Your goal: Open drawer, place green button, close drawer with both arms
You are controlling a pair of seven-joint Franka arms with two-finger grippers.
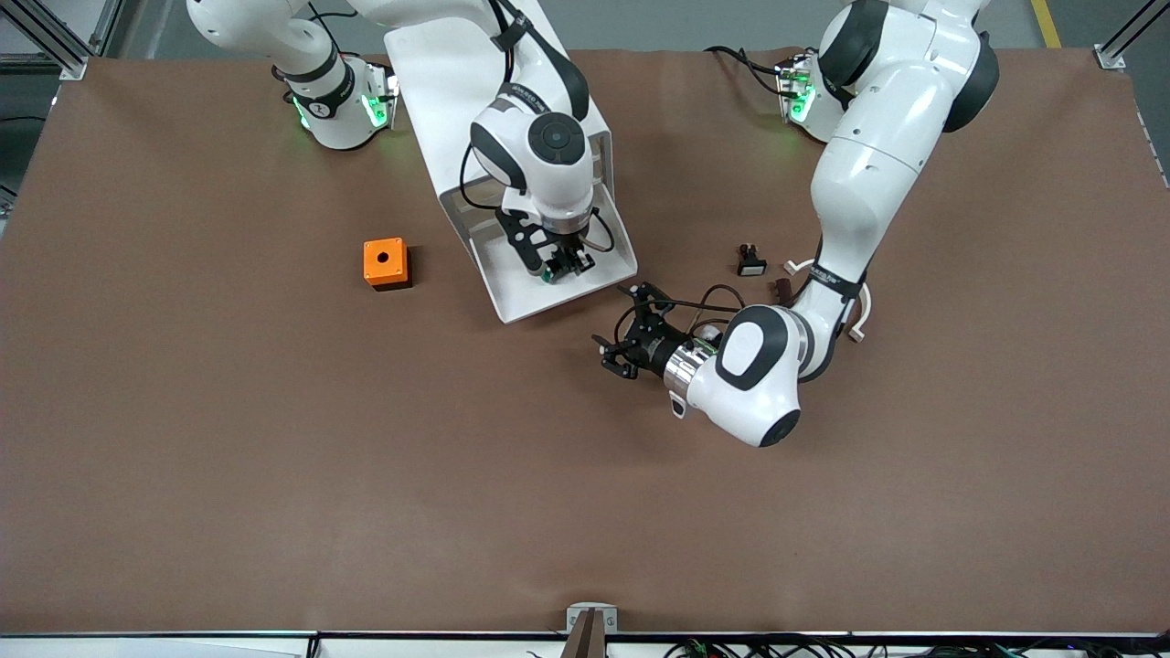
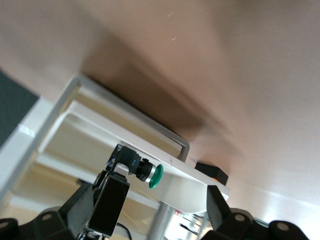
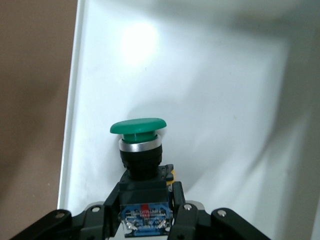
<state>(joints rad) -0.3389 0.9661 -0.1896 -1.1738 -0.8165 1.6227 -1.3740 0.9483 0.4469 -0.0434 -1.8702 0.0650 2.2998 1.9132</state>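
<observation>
The white cabinet [image 1: 439, 91] lies between the arms' bases, and its lowest drawer [image 1: 512, 288] is pulled out toward the front camera. Over that open tray [image 3: 215, 100], my right gripper [image 1: 562, 260] [image 3: 145, 200] is shut on the dark body of the button [image 1: 551, 271] [image 3: 140, 145]. The button's green cap points sideways over the tray floor. My left gripper [image 1: 623, 331] [image 2: 162, 210] is open and holds nothing. It hovers low beside the drawer's front corner toward the left arm's end. In the left wrist view it faces the drawer [image 2: 187, 187] and the button [image 2: 156, 176].
An orange cube with a hole [image 1: 386, 263] sits on the brown table beside the cabinet, toward the right arm's end. A small black part with a white face [image 1: 750, 260] and a white bracket [image 1: 859, 315] lie near the left arm's forearm.
</observation>
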